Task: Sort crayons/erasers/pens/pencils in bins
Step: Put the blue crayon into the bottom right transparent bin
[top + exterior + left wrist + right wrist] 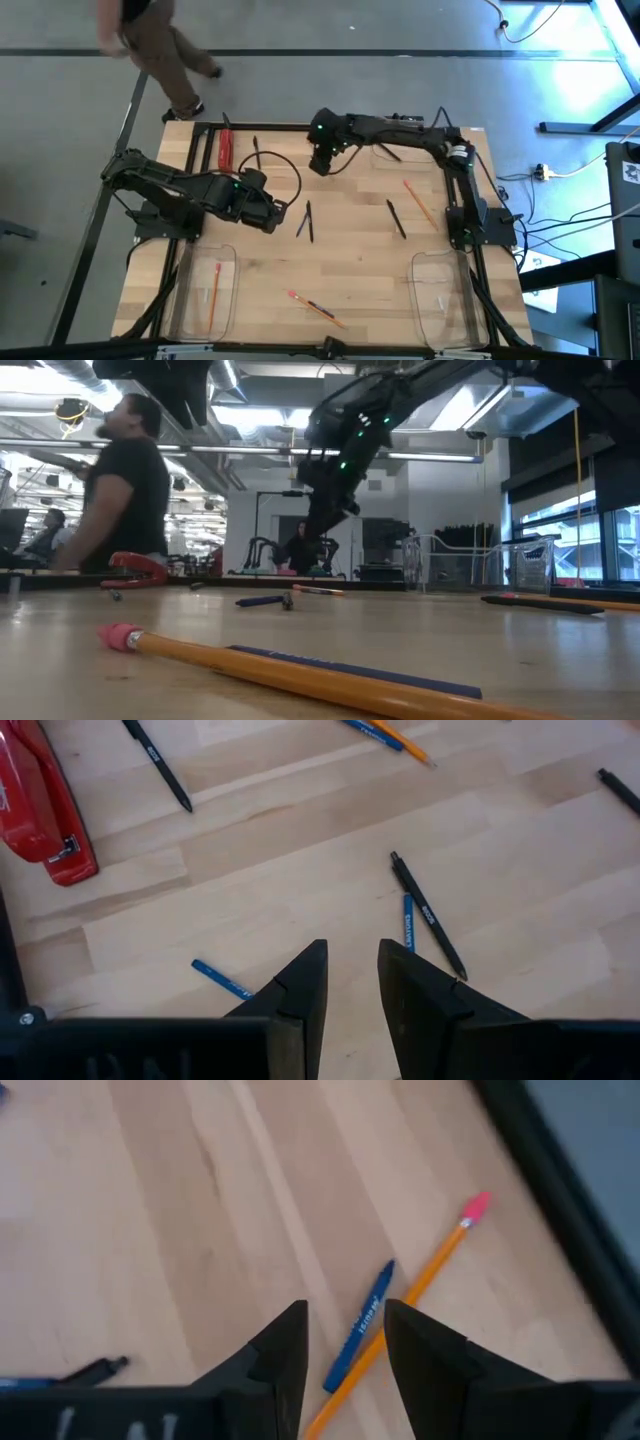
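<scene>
Pens, pencils and blue crayons lie loose on the wooden table. Two black pens (305, 220) (396, 218) lie mid-table, and an orange pencil (420, 203) lies to their right. Another pencil (316, 309) with a blue crayon (358, 1328) beside it lies near the front edge. Two clear bins stand at the near corners; the left bin (228, 258) holds a pencil (213, 292), the right bin (420, 268) shows nothing. My left gripper (272, 216) hovers open left of centre, over a pen (428, 915) and crayon (408, 920). My right gripper (322, 160) hangs open at the far middle, clear of the table.
A red stapler (225, 148) and a pen (255, 150) lie at the far left, beside a black cable loop (285, 170). Another crayon (220, 978) lies close under my left gripper. A person (150, 40) walks past the table's far left corner.
</scene>
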### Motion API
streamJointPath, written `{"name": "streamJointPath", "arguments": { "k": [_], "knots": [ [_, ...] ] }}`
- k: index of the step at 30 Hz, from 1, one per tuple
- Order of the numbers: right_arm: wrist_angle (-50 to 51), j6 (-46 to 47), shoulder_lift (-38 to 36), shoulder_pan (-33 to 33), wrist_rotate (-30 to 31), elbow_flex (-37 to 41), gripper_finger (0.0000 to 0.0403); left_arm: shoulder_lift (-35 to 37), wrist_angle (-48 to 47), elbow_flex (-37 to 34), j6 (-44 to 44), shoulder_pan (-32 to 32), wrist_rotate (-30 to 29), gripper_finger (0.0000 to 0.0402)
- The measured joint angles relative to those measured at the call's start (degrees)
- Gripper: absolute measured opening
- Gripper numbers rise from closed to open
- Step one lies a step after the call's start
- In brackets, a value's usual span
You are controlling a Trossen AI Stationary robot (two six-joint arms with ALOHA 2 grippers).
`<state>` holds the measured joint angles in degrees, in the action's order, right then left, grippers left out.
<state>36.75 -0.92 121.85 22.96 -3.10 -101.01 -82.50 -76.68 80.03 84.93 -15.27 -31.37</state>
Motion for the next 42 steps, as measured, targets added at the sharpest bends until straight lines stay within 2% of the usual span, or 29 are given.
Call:
{"name": "streamJointPath", "arguments": {
  "k": [7, 13, 17, 22, 26, 28, 37, 42],
  "knots": [
    [10.2, -0.9, 9.6, -0.1, 0.1, -11.6, 0.0136, 0.0, 0.0, 0.0, 0.0, 0.0, 0.0, 0.0085],
    [15.6, -0.8, 15.1, -0.1, 0.8, -21.0, 0.0136, 0.0, 0.0, 0.0, 0.0, 0.0, -0.1, 0.0085],
    [16.2, -0.8, 17.6, -0.1, 2.1, -24.3, 0.0136, 0.0, 0.0, 0.0, 0.0, 0.0, -0.1, 0.0085],
    [17.4, -1.0, 19.7, 0.0, 3.1, -24.4, 0.0136, 0.0, 0.0, 0.0, -0.1, 0.0, -0.1, 0.0085],
    [18.5, -1.1, 19.9, 0.0, 9.0, -24.3, 0.0136, 0.0, 0.0, 0.0, -0.1, 0.0, -0.1, 0.0085],
    [18.5, -1.1, 20.0, 0.3, 10.0, -24.3, 0.0136, 0.0, 0.0, 0.0, -0.1, 0.0, -0.1, 0.0085],
    [18.5, -0.5, 20.0, 0.8, 7.7, -24.3, 0.0136, 0.0, 0.0, 0.0, -0.1, -0.2, 0.0, 0.0085],
    [18.5, 2.0, 20.0, 0.8, 4.5, -24.3, 0.0136, 0.0, 0.0, 0.0, -0.1, -0.2, 0.0, 0.0085]
  ]
}}
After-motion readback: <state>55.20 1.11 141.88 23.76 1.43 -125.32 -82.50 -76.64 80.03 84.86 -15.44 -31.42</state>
